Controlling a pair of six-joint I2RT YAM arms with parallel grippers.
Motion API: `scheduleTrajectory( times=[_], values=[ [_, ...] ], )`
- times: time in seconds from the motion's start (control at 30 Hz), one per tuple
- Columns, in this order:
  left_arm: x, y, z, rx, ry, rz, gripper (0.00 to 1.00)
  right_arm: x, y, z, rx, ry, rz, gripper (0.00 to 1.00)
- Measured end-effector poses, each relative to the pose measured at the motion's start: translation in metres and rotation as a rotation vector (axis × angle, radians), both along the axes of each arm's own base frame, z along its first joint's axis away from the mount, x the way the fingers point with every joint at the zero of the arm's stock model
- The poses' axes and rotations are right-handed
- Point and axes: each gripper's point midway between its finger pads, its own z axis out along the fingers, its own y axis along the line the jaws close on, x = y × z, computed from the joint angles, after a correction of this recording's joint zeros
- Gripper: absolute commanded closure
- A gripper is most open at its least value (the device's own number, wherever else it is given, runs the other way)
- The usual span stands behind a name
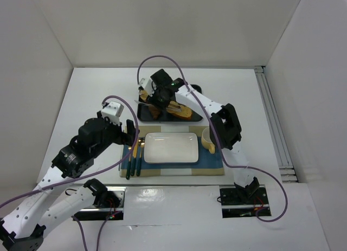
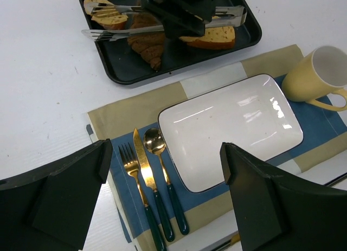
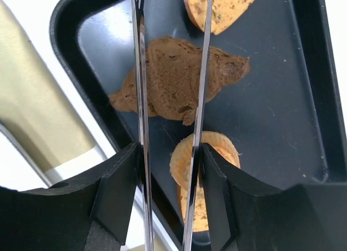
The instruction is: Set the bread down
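Note:
The bread point(image 2: 107, 16), a small pale slice with a golden crust, lies in the far left corner of the black tray point(image 2: 249, 31). It also shows in the top view point(image 1: 143, 94) and at the top edge of the right wrist view point(image 3: 227, 4). My right gripper point(image 3: 169, 153) is shut on metal tongs point(image 3: 140, 72) and hovers over the tray point(image 1: 142, 113). The tong arms point(image 2: 108, 33) stand apart. My left gripper point(image 2: 165, 153) is open and empty above the placemat, as the top view point(image 1: 132, 133) shows.
A dark brown pastry point(image 3: 179, 80) and a wider slice point(image 3: 209, 153) also lie in the tray. A white rectangular plate point(image 2: 233, 126), a yellow cup point(image 2: 317, 72) and a gold fork, knife and spoon point(image 2: 143, 169) rest on the striped placemat point(image 2: 124, 115).

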Motion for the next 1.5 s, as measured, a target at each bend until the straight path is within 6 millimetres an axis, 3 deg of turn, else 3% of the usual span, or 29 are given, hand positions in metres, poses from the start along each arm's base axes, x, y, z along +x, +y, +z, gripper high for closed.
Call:
scheduleTrajectory(
  times=[0.27, 0.5, 0.9, 1.2, 1.5],
  values=[
    [-0.001, 0.001, 0.000, -0.002, -0.003, 0.000, 0.00, 0.009, 0.004, -0.003, -0.022, -0.070, -0.042, 0.46],
    [-0.001, 0.001, -0.001, -0.002, -0.003, 0.000, 0.00, 0.005, -0.004, -0.010, -0.035, -0.069, -0.061, 0.46],
    [-0.001, 0.001, -0.001, -0.002, -0.002, 0.000, 0.00, 0.001, -0.016, 0.035, 0.007, -0.155, -0.089, 0.46],
    [-0.001, 0.001, -0.001, -0.002, -0.002, 0.000, 0.00, 0.001, -0.016, 0.034, 0.005, -0.152, -0.091, 0.46],
    [-0.001, 0.001, -0.001, -0.002, -0.003, 0.000, 0.00, 0.006, 0.000, 0.020, 0.002, -0.141, -0.083, 0.46]
  ],
)
